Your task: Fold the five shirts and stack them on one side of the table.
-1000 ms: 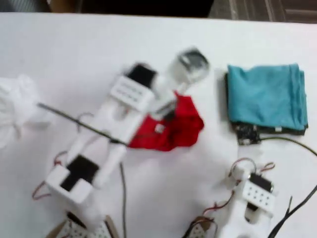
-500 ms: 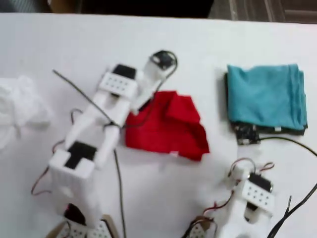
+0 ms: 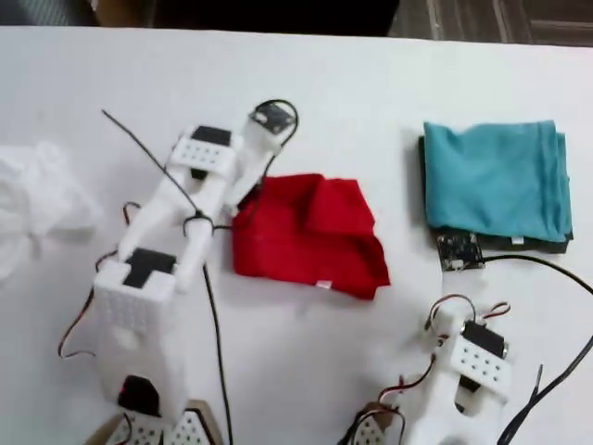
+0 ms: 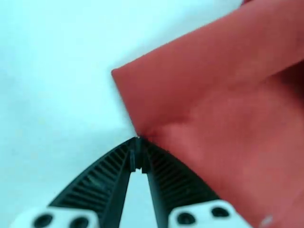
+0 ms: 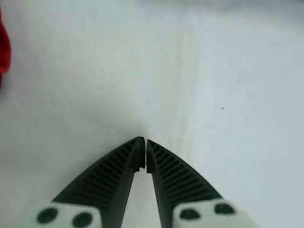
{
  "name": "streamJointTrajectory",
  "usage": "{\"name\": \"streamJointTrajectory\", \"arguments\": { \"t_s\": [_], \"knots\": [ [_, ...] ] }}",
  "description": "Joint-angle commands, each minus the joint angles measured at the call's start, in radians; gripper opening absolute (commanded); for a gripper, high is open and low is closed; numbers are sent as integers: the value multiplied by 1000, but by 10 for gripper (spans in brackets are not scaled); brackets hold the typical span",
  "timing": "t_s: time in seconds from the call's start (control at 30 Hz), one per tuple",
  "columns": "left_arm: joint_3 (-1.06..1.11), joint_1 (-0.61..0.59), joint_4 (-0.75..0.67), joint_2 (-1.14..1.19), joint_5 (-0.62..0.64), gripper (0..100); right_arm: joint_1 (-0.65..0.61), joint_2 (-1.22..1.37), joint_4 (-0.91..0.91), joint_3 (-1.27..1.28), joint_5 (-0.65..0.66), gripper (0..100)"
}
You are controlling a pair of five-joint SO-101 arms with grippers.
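Resting clenched, left gripper (image 4: pixel 138 141) tips touch the edge of the crumpled red cloth shirt (image 3: pixel 306 236), mid-table.
Left arm stretched forward beside shirt; right gripper (image 5: pixel 145 142) closed, empty, over white table (image 3: pixel 389 83), arm tucked back.

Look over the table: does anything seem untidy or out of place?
Yes. The red shirt lies in the middle of the table, folded unevenly with its edges askew. The white shirt sits bunched and unfolded at the table's edge.
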Motion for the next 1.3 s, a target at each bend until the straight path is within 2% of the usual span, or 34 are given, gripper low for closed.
{"name": "streamJointTrajectory", "arguments": {
  "t_s": [0.0, 0.17, 0.3, 0.37, 0.43, 0.6, 0.77, 0.9, 1.07, 1.2, 1.27],
  "knots": [
    [-19, -2, -9, -25, 0, 27, -5, -22, -13, -3, -3, 21],
    [-19, -8, 17, -117, 2, 27, -5, -22, -13, -6, -3, 21],
    [-10, -20, 150, -256, 2, 27, -30, -19, 39, -127, 18, 20],
    [19, -37, 221, -333, 2, 27, -91, -12, 157, -265, 58, 20],
    [96, -69, 230, -427, 0, 27, -217, -12, 262, -388, 68, 20],
    [478, -247, 44, -713, -28, 27, -549, 65, 361, -591, 63, 20],
    [931, -457, -166, -956, -64, 27, -725, 364, 366, -770, 68, 20],
    [1104, -537, -212, -1066, -110, 27, -811, 610, 387, -904, 69, 20],
    [1218, -559, -264, -1083, -110, 27, -891, 759, 390, -968, 61, 20],
    [1365, -554, -414, -1094, -101, 27, -888, 832, 349, -968, 69, 20],
    [1354, -559, -400, -1108, -77, 27, -848, 875, 292, -971, 75, 20]
  ]
}}
